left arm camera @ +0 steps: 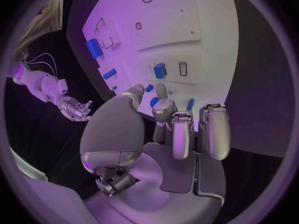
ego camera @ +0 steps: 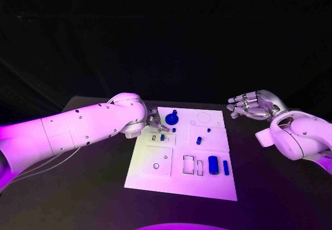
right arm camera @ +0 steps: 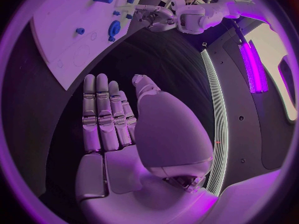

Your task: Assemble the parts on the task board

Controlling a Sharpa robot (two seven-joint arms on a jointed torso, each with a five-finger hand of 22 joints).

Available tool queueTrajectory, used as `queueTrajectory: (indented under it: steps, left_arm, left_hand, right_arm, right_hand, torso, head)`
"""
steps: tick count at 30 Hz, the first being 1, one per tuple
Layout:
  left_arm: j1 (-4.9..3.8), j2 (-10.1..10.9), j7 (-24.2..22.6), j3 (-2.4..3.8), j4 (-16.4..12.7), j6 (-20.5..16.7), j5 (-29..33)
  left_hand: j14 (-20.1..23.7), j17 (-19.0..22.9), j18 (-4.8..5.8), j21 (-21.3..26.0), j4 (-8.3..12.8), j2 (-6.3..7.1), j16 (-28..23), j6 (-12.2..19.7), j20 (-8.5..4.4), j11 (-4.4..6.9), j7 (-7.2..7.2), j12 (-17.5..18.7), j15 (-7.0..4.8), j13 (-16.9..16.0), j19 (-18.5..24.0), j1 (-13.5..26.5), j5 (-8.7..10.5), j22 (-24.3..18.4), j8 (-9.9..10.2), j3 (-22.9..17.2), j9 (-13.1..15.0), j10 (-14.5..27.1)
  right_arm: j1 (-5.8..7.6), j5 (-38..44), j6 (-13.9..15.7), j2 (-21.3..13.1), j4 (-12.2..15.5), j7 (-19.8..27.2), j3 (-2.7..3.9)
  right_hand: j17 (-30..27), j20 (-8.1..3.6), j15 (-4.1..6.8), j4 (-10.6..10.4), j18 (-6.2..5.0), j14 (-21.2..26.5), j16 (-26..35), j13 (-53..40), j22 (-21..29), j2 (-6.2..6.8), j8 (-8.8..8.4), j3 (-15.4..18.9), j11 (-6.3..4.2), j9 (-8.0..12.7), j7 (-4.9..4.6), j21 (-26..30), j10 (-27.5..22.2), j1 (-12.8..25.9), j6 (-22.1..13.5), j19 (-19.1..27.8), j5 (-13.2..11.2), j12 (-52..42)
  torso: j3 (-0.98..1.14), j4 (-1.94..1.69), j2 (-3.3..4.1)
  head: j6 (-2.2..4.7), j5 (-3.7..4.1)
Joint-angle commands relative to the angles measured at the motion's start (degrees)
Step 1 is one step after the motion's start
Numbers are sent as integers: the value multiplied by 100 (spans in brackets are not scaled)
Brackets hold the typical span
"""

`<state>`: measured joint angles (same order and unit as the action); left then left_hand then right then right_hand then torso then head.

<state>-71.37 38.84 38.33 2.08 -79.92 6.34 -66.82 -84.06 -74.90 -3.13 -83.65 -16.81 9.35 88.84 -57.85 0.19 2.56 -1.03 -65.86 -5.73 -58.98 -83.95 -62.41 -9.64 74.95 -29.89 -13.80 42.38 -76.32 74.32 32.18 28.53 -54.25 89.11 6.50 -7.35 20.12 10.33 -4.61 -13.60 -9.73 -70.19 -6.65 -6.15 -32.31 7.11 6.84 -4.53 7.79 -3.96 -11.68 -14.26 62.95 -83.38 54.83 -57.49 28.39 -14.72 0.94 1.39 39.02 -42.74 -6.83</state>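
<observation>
Left robot hand (ego camera: 156,120) fingers apart, nothing held, beside round blue part (ego camera: 171,118); right robot hand (ego camera: 252,105) partly open.

Left arm reaches in from the left, left hand (ego camera: 156,120) over the board's far-left corner, fingers (left arm camera: 163,98) apart, nothing held. Right hand (ego camera: 253,105) raised at far right, fingers (right arm camera: 99,109) straight, empty.

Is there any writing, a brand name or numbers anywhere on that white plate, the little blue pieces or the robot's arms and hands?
None: no words, numbers or brand marks can be read.
White task board: outlines of slots and holes, no lettering.
Small blue parts: plain, unmarked.
White left arm and silver left hand: small dark dots, no text.
Silver right hand: no label visible.
</observation>
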Motion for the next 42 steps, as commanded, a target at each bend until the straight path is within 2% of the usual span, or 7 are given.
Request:
queueTrajectory:
  steps: [1, 7, 9, 16, 26, 29, 42]
  left_arm:
    - [-109, 1, -6, 17, 126, 74, 74]
    - [-236, -79, -47, 25, 482, -12, 132]
    - [-258, -127, -63, 27, 614, -41, 142]
    - [-302, -274, -86, 27, 980, -14, 86]
    - [-310, -532, -113, 12, 1499, 228, -58]
    - [-303, -596, -116, 5, 1597, 282, -110]
    - [-252, -803, -122, -60, 1898, 417, -70]
  left_hand:
    - [-558, -1403, 29, 28, 4, -39, 16, 30, -3, -19, -46, 64, 16, 53, 11, 31, -38, 173, 34, 69, -10, 73]
    - [-555, -1395, -1, 113, 11, -90, 8, 128, 18, -54, -89, 274, 45, 302, 86, -114, -44, 24, 93, 153, -39, 249]
    - [-554, -1393, -16, 155, 9, -100, 5, 182, 32, -77, -117, 379, 64, 426, 123, -174, -43, -46, 138, 179, -67, 337]
    - [-553, -1390, -17, 165, 6, -119, 3, 232, 51, -103, -147, 401, 85, 457, 129, -229, -44, -55, 199, 208, -116, 367]
    - [-553, -1389, -17, 169, 2, -136, 2, 270, 68, -128, -175, 399, 104, 462, 130, -247, -43, -55, 264, 235, -171, 377]
    - [-553, -1389, -16, 167, 1, -140, 2, 271, 69, -129, -177, 387, 106, 448, 128, -246, -43, -51, 268, 237, -176, 370]
    - [-553, -1390, -10, 151, -5, -159, 3, 254, 86, -145, -192, 324, 122, 389, 112, -179, -39, -17, 311, 303, -233, 341]
  right_arm:
    - [-7, -10, -107, 4, 5, 86, 1]
    - [-8, -11, -101, 7, 16, 88, 1]
    - [-8, -11, -102, 9, 20, 86, 1]
    - [-9, -1, -98, 13, 39, 79, 1]
    - [-9, 10, -105, 27, 48, 74, 1]
    - [-9, 11, -110, 33, 47, 76, 1]
    - [-10, 15, -122, 57, 46, 85, 2]
  right_hand:
    - [-7, 34, -6, -28, -54, 34, 24, 11, 11, 9, 31, 6, -6, -7, -4, 39, -47, 54, -26, 14, 27, -32]
    - [-10, 36, -7, -25, -55, 38, 29, 13, 18, 6, 32, 3, -5, -7, -5, 45, -53, 54, -28, 16, 28, -32]
    - [-12, 38, -8, -21, -56, 40, 33, 15, 23, 1, 34, -2, -5, -8, -5, 49, -56, 51, -28, 16, 31, -34]
    - [-13, 38, -7, -16, -57, 40, 35, 16, 28, -4, 36, -8, -5, -8, -5, 52, -57, 47, -28, 15, 33, -36]
    - [-13, 38, -7, -16, -57, 40, 35, 16, 28, -4, 36, -8, -5, -8, -5, 52, -57, 47, -28, 15, 33, -36]
    - [-13, 38, -7, -16, -57, 40, 35, 16, 28, -4, 36, -8, -5, -8, -5, 52, -57, 47, -28, 15, 33, -36]
    - [-15, 40, -7, -12, -59, 39, 39, 18, 35, -11, 39, -15, -6, -9, -4, 57, -58, 45, -27, 12, 35, -39]
  torso:
    - [2, 7, 8]
    - [-2, 13, 5]
    - [-5, 13, 6]
    - [-5, -4, 5]
    - [-11, 6, 3]
    - [-17, 11, 10]
    - [-6, 1, 1]
  head:
    - [10, 10]
    - [21, 21]
    - [28, 28]
    - [25, 25]
    - [6, -4]
    - [17, -11]
    - [-6, 6]
